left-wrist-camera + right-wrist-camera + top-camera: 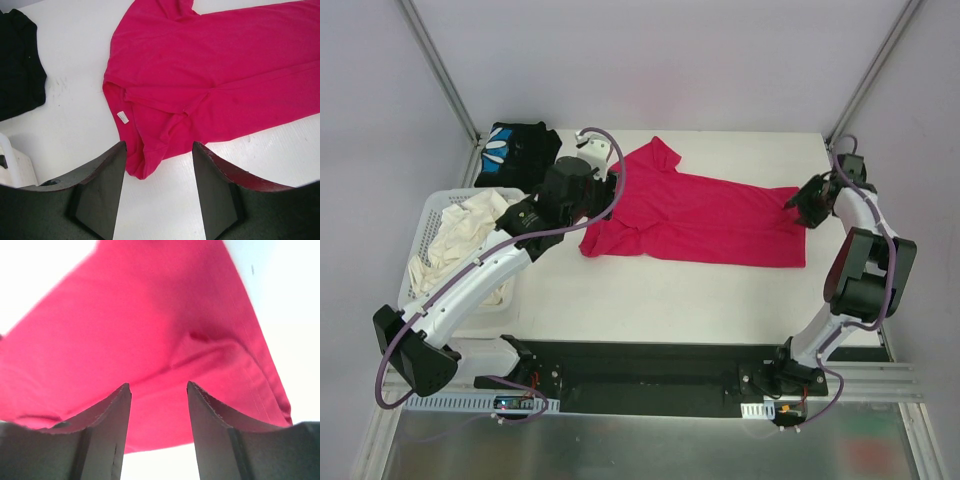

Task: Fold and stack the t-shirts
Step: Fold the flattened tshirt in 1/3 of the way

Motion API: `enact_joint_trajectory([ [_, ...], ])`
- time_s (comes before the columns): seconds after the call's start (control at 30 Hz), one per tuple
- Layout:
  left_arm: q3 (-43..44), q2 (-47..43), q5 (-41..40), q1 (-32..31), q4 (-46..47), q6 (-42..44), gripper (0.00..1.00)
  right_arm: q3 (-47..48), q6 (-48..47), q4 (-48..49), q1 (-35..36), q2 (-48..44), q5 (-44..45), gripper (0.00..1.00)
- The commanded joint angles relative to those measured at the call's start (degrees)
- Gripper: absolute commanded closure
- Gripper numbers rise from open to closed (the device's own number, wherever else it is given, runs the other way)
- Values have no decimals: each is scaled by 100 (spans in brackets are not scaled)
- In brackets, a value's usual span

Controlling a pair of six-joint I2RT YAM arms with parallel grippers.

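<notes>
A red t-shirt (705,213) lies spread across the middle of the white table, partly folded, its collar end at the left. My left gripper (588,196) is open and empty high above the shirt's left edge; in the left wrist view (159,150) the bunched sleeve (145,160) lies between the fingers. My right gripper (800,205) is open at the shirt's right hem; in the right wrist view (159,390) the red cloth (150,340) fills the frame close under the fingers. A folded black t-shirt (517,152) lies at the back left.
A white basket (438,215) at the left holds crumpled cream-coloured shirts (455,240). The black shirt also shows at the left edge of the left wrist view (17,65). Metal frame posts rise at the table's back corners.
</notes>
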Motion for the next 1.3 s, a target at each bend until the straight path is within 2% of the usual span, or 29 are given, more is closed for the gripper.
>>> enact_joint_trajectory([
  [0.0, -60, -82, -81, -46, 56, 99, 45, 1092, -253, -513, -114, 363, 210, 51],
  [0.23, -139, -117, -275, -46, 56, 187, 45, 892, -341, -505, -229, 337, 378, 56],
  [0.77, -174, -100, -319, -46, 56, 222, 45, -242, -307, -57, -563, -208, 334, 56],
  [1.27, -156, -65, -442, -46, 47, 293, 45, -138, -219, 198, -686, 196, 333, 55],
])
